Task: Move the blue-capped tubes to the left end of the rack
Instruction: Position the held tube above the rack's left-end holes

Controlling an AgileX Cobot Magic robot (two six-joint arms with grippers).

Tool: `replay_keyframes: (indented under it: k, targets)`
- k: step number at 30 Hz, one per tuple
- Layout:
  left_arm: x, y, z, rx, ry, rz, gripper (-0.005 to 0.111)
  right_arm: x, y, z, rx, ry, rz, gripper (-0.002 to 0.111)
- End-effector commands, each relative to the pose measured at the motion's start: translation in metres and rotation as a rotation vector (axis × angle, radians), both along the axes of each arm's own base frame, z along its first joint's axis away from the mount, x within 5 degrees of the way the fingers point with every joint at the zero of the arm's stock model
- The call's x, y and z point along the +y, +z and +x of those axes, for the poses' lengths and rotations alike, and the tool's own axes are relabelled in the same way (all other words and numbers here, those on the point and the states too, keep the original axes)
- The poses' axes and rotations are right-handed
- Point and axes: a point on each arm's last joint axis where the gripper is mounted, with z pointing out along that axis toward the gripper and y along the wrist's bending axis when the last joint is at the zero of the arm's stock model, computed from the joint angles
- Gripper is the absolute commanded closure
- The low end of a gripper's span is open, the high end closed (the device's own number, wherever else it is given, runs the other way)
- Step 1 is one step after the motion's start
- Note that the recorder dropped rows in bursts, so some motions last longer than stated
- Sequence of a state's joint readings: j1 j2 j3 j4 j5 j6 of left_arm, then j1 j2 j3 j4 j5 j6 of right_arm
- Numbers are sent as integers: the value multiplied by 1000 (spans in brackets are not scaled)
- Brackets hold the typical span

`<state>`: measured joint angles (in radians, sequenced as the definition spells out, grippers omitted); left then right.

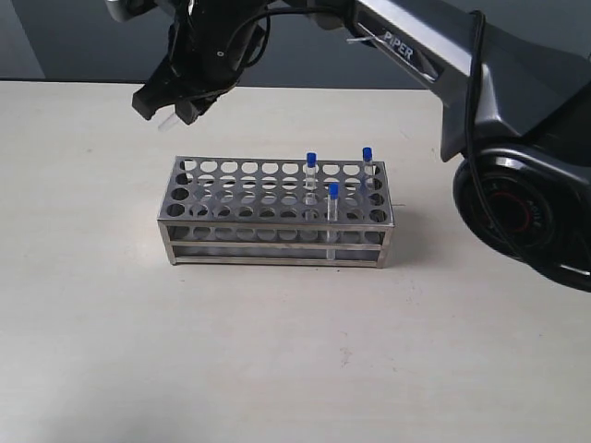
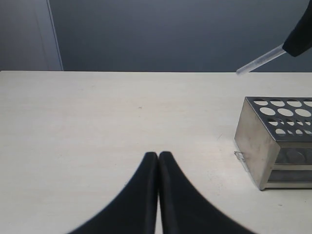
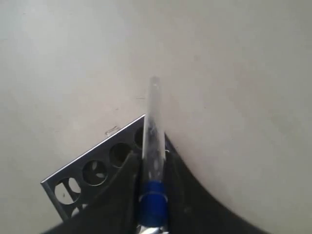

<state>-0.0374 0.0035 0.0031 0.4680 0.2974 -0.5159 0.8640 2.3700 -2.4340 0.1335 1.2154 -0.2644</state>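
Note:
The silvery rack (image 1: 275, 214) stands mid-table with three blue-capped tubes in its right half: one (image 1: 312, 171), one (image 1: 367, 164) and one (image 1: 333, 210). My right gripper (image 1: 177, 100) hangs above and behind the rack's left end, shut on a fourth blue-capped tube (image 3: 152, 161), whose clear end (image 1: 167, 121) sticks out tilted. In the right wrist view the rack's corner (image 3: 92, 168) lies under the fingers. My left gripper (image 2: 159, 155) is shut and empty, low over the table to the left of the rack (image 2: 275, 141).
The right arm's black round joint shows at the right edge. A dark wall runs behind the table's far edge.

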Motion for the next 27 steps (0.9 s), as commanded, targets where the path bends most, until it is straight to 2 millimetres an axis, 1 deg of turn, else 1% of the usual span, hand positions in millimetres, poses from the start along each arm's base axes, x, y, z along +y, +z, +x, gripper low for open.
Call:
replay_keyframes:
  k: [1, 6, 10, 15, 19, 22, 27]
  targets:
    - [0, 2, 0, -11, -7, 0, 106, -6, 16, -1, -17, -16, 16, 109]
    - [0, 2, 0, -11, -7, 0, 106, -13, 29, -6, -23, -57, 23, 109]
    - [0, 2, 0, -11, -7, 0, 106, -23, 28, -11, -1, -99, -20, 109]
    - [-1, 2, 0, -14, -8, 0, 106, -32, 27, -19, 18, -100, -58, 109]
    - [-1, 2, 0, -14, -8, 0, 106, -27, 32, -29, 13, -72, -49, 109]
    - [-1, 2, 0, -14, -8, 0, 106, -23, 32, -34, 8, -45, -51, 109]
    - [-1, 2, 0, -14, -8, 0, 106, -19, 21, -34, 23, -38, -72, 109]
